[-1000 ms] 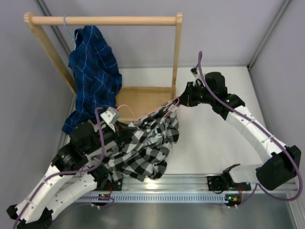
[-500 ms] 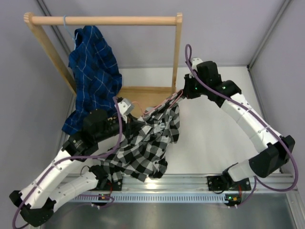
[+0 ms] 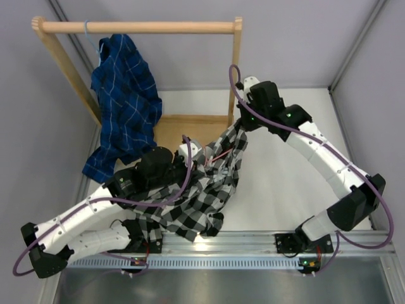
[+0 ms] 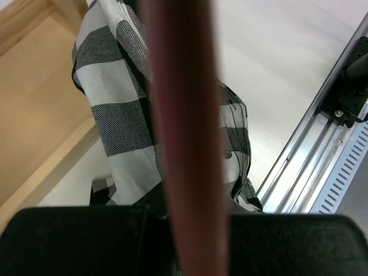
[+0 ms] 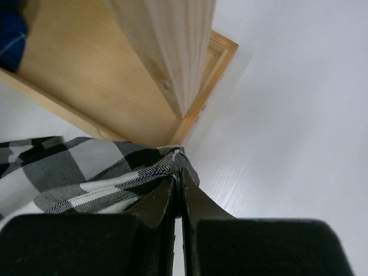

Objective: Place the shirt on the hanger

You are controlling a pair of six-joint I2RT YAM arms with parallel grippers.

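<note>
Starting at 9 o'clock in the top view: leave the dark blue shirt (image 3: 123, 95) alone, hanging from the rack rail (image 3: 139, 27); no part in this job. Toward centre, at 10 o'clock of the plaid heap, find the left gripper (image 4: 187, 224) clenched on the hanger (image 4: 184, 115), the pink wire running straight up out of the jaws in the wrist view. Around and below it, see the shirt (image 3: 196, 196) bunched at 7 o'clock of the table (image 3: 285, 171), with one corner drawn up toward 1 o'clock. There, find the right gripper (image 5: 178, 187) pinched tight on a thin fold of the hem, just beside the foot of the rack post (image 5: 167, 52).

Risks, as judged:
- Could lose the hem from so shallow a pinch if pulled harder against the weight of the heap.
- Could knock or snag the post by swinging further toward 12 o'clock, being so near it already.
- Could twist the thin wire in the left grip under the fabric's drag, so that its shoulder end misses the opening.

Cannot tell whether any wire sits inside the shirt yet.

Against a second ago:
- Has swung the left arm from 8 o'clock in toward centre.
- Has carried the right gripper toward 12 o'clock, close to the post.
- Has stretched the cloth taller.
- Shows far less pink wire between the two grippers.
</note>
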